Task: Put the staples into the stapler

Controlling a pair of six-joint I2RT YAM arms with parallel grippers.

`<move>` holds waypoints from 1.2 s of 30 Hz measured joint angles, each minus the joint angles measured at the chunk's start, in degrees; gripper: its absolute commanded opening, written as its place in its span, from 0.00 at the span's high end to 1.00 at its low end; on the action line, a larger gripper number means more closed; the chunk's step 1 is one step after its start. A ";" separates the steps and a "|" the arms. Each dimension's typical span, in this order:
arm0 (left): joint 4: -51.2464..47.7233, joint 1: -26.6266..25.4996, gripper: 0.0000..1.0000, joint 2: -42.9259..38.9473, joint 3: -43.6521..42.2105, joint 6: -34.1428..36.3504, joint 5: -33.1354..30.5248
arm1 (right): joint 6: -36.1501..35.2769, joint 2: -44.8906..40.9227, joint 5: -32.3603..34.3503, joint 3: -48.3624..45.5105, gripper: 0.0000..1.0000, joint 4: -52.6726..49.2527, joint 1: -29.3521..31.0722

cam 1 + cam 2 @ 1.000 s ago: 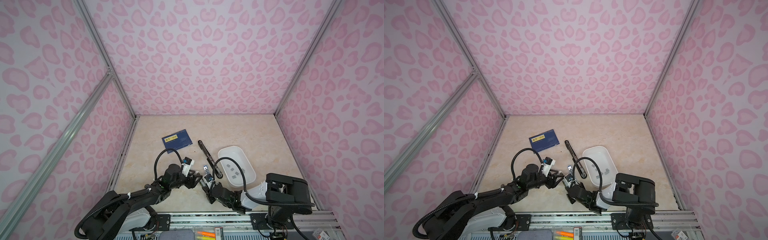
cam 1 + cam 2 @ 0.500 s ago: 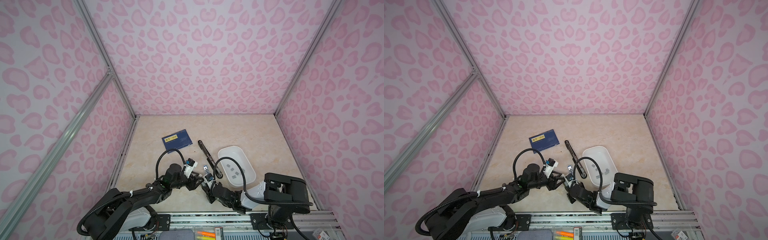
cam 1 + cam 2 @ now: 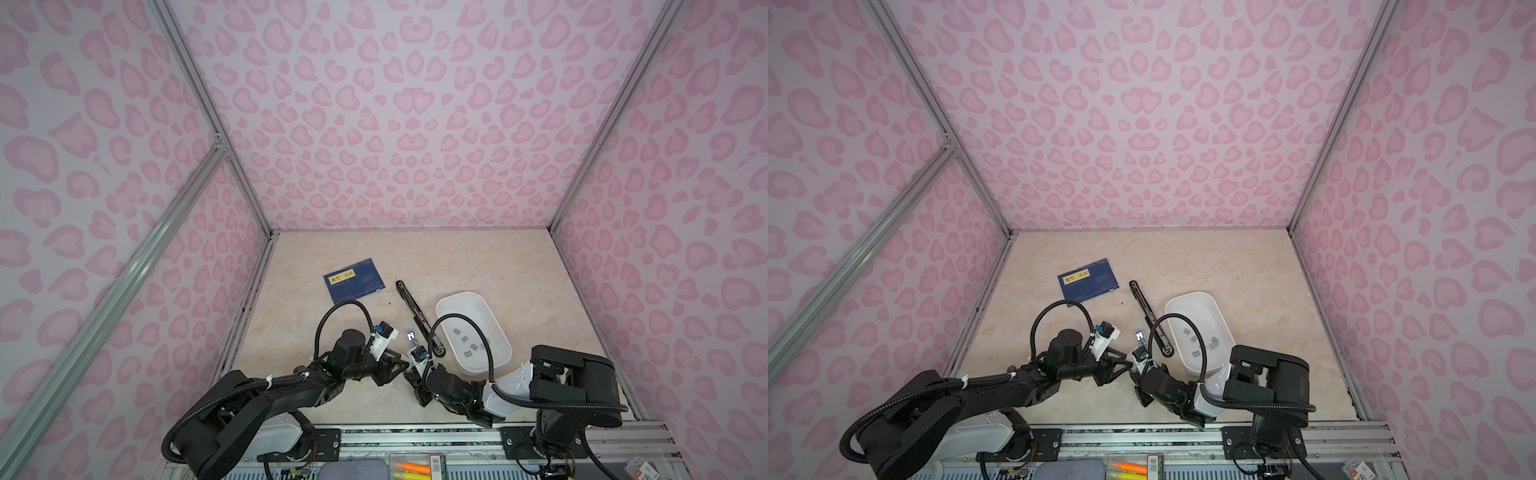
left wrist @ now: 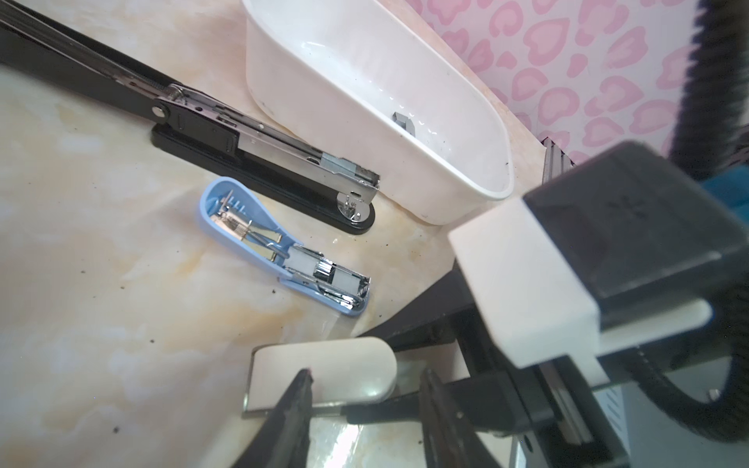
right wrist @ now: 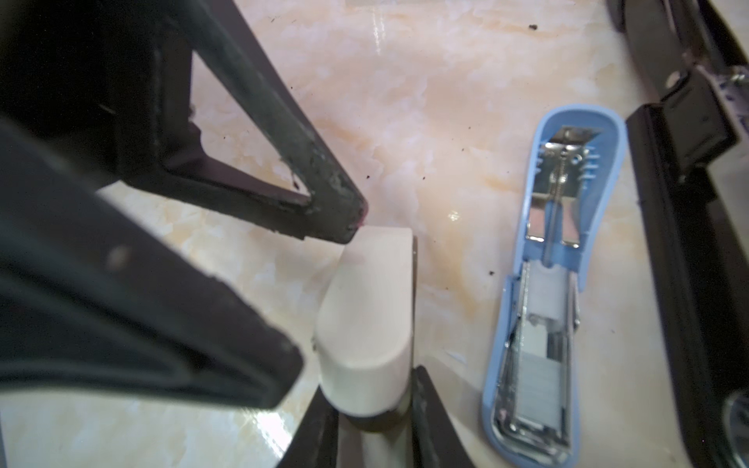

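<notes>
Marbled worktop [image 3: 415, 257], pink spotted walls [image 3: 395, 124]: the right tool [image 5: 373, 405] pinches the white stapler [image 5: 364, 316]; the left tool [image 4: 364, 385] stands spread around its end, one fingertip [image 5: 352, 227] touching. The staples [image 3: 464, 338] lie in the white tray [image 4: 364, 105].

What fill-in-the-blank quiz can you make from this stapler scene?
The long stapler beside the white tub of staple strips is ____.
The small open stapler lying on the table is ____.
The right gripper is shut on a compact stapler coloured ____.
Missing words: black, blue, white.
</notes>
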 measured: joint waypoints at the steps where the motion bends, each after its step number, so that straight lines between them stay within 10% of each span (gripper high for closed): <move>1: -0.02 -0.02 0.54 0.04 0.00 0.00 -0.83 | 0.00 -0.42 -0.04 -0.13 0.68 -0.46 0.00; 12: -0.26 -0.37 0.54 4.48 1.68 -0.04 -9.27 | -0.81 -12.24 0.96 -2.80 0.55 -8.55 0.52; 22: 0.28 -1.68 0.57 9.05 3.87 0.00 -10.91 | -3.56 -24.74 1.68 -0.20 0.64 -17.53 0.68; 36: 1.25 -1.73 0.59 9.55 3.98 0.46 -10.88 | -4.72 -13.84 1.11 4.24 0.74 -19.71 0.68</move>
